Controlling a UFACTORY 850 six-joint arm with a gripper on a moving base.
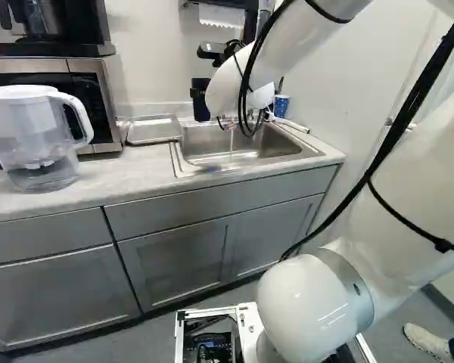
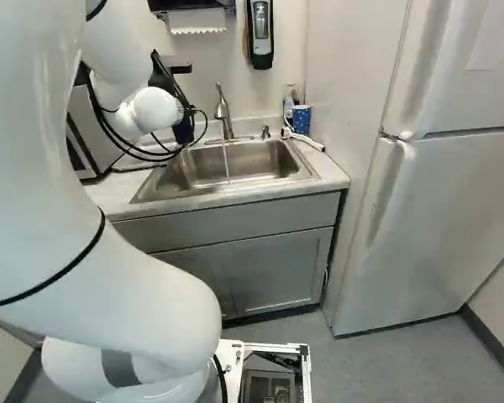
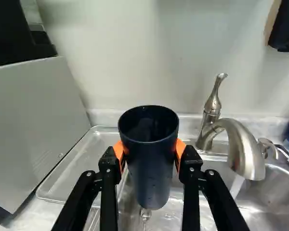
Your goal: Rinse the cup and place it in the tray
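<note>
My gripper [image 1: 204, 85] is over the left side of the sink in the left base view. In the wrist view the gripper [image 3: 149, 153] is shut on the dark blue cup [image 3: 151, 173], one orange pad against each side. The cup is upright, its open rim uppermost, with drops on its wall and water trailing from its base. Beside it, the metal tray [image 3: 77, 161] lies on the counter, partly hidden by a finger. Water runs from the faucet [image 3: 243, 149] into the sink [image 1: 238, 144], to the other side of the cup.
A microwave [image 1: 91, 87] stands beside the tray, with a water pitcher [image 1: 41, 140] in front. A blue patterned cup [image 2: 301, 119] and a white-handled brush [image 2: 307, 140] are at the sink's far corner. A soap dispenser [image 2: 260, 34] hangs above; a fridge [image 2: 437, 193] stands at the right.
</note>
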